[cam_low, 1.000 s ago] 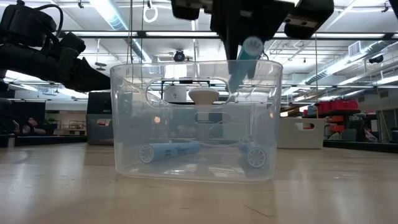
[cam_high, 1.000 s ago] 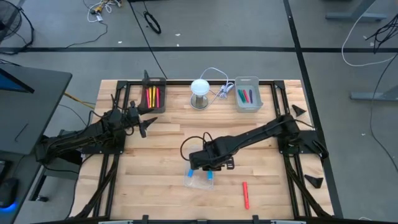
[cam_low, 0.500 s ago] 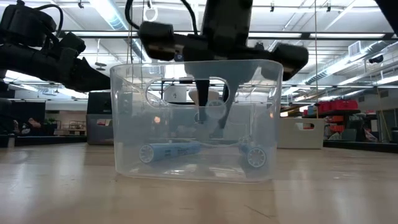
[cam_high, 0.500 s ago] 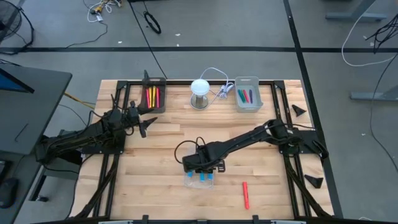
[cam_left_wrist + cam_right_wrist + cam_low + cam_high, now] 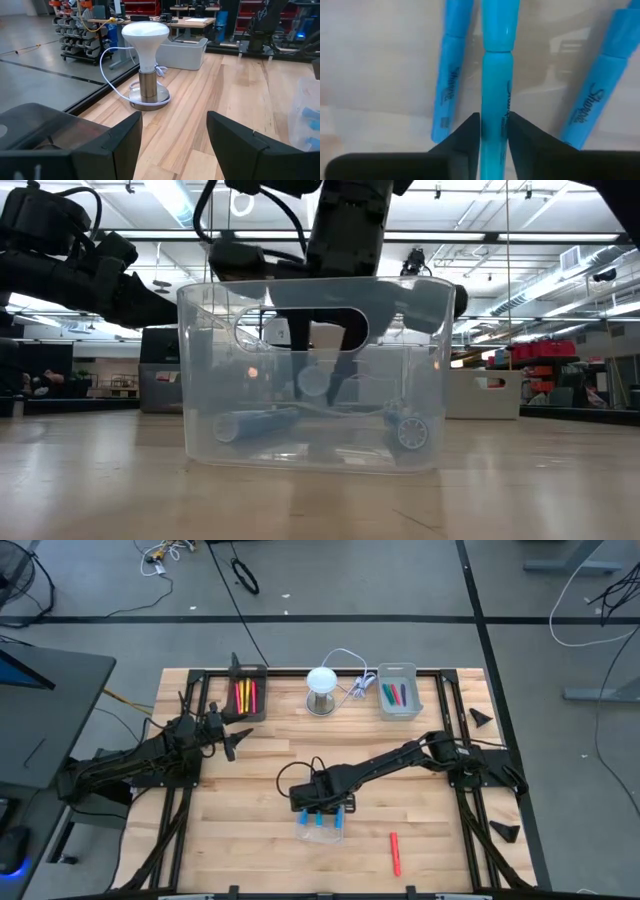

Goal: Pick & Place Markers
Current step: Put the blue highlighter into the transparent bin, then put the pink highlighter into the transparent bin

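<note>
My right gripper has dropped inside the clear bin, fingers narrowly flanking a blue marker. Two more blue markers lie beside it. A red marker lies near the bin.

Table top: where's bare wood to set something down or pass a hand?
Bare wood lies between the black tray and the clear bin, and along the near edge left of that bin. It is crowded at the bin, where the right end effector is, and near the red marker.
</note>
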Robot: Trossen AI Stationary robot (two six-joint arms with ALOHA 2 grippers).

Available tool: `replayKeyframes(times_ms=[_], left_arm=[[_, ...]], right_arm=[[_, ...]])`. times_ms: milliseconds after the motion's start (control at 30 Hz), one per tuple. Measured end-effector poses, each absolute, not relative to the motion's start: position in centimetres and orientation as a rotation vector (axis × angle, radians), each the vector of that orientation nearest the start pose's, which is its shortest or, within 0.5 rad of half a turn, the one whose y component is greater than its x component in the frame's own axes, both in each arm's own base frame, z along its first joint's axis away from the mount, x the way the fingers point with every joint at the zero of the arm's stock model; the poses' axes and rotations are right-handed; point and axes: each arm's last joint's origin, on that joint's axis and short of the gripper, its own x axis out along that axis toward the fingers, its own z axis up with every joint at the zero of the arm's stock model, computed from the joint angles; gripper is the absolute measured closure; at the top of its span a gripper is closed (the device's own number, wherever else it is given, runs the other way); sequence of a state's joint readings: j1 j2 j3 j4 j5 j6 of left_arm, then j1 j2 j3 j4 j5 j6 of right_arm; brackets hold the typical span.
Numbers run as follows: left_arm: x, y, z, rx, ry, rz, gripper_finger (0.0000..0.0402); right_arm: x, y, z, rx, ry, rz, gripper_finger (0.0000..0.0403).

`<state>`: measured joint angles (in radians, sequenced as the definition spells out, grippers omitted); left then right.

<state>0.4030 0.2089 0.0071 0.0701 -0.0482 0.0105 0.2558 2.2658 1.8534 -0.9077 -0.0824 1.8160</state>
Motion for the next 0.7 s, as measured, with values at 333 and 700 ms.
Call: replayKeyframes(times_ms=[333,700], left_arm=[[10.0,4.4,15.5,-0.013,0.133,0.449,0.0172],[10.0,4.4,15.5,-0.013,0.133,0.450,0.0172]], right_arm=[[44.7,11.9,17.0,1.394,1.147,-0.944,0.0219],[43.9,11.6,18.1,1.352,1.162,-0.969,0.0203]])
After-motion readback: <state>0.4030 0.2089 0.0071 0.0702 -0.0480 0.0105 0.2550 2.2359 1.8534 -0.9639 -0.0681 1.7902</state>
